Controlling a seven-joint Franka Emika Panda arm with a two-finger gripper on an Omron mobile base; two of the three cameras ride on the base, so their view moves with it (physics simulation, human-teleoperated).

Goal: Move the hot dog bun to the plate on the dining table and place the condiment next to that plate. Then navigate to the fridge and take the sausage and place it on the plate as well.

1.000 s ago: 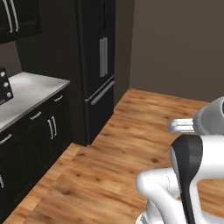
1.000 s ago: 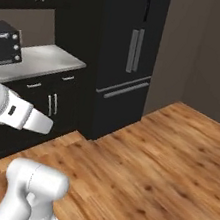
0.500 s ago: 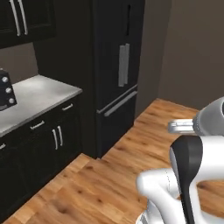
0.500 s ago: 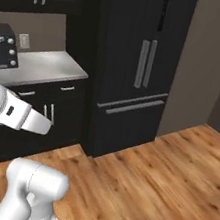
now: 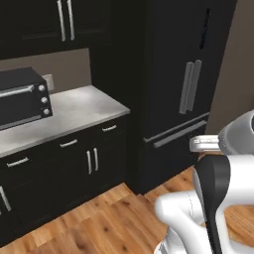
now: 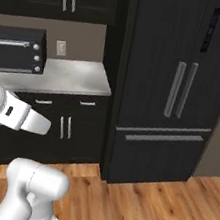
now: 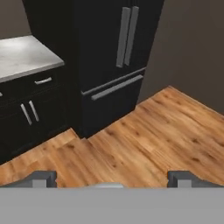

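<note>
The arm sits folded low at the bottom right of the left base view, elbow up, forearm reaching across. In the hand view the gripper (image 7: 112, 178) looks down over the wood floor (image 7: 144, 140), its two fingers (image 7: 41, 178) spread wide at the bottom corners, nothing between them. The fridge (image 6: 171, 87) stands tall and black in the centre and right of the right base view, doors closed, two slim grey vertical handles (image 6: 180, 90) side by side and one long bar across the drawer below. No writing I can read on it. To its left runs a grey worktop (image 5: 69, 111) carrying one black toaster oven (image 5: 22, 96) with three knobs.
</note>
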